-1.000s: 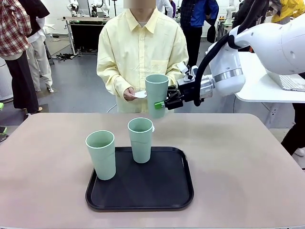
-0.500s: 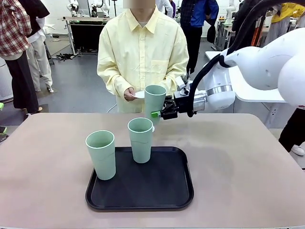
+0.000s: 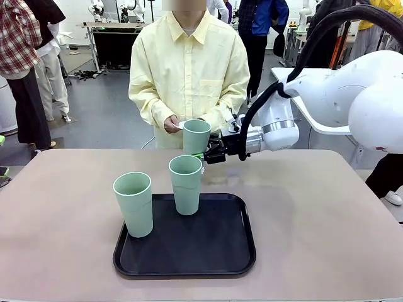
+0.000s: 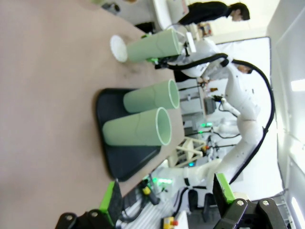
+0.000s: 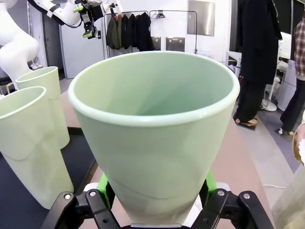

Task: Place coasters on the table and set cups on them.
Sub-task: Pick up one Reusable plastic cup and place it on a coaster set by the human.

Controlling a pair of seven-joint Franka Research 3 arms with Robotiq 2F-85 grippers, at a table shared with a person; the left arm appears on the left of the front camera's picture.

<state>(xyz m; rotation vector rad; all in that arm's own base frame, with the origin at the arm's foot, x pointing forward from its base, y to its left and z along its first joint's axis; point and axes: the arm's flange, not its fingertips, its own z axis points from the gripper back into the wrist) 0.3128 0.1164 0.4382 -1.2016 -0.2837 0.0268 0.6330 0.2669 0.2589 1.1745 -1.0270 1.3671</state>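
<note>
My right gripper [image 3: 208, 155] is shut on a mint-green cup [image 3: 196, 136], upright and low over the far side of the table [image 3: 315, 207]. The right wrist view has that cup [image 5: 157, 129] between the green pads [image 5: 102, 184]. In the left wrist view its base sits next to a white coaster [image 4: 117, 48] lying on the table; I cannot tell if they touch. Two more cups [image 3: 133, 203] [image 3: 186, 184] stand on the black tray [image 3: 220, 251]. The person's hand holds another coaster [image 3: 179, 124] behind the held cup. My left gripper [image 4: 167, 198] is open with nothing in it, high above the table.
The person in a yellow shirt [image 3: 189, 69] stands at the far edge, right behind the held cup. A white table [image 3: 343, 116] with a laptop sits at the back right. Bare tabletop lies left and right of the tray.
My right gripper has carried the cup down and to the left, from chest height in front of the person to just above the far tabletop. The tray cups have not moved.
</note>
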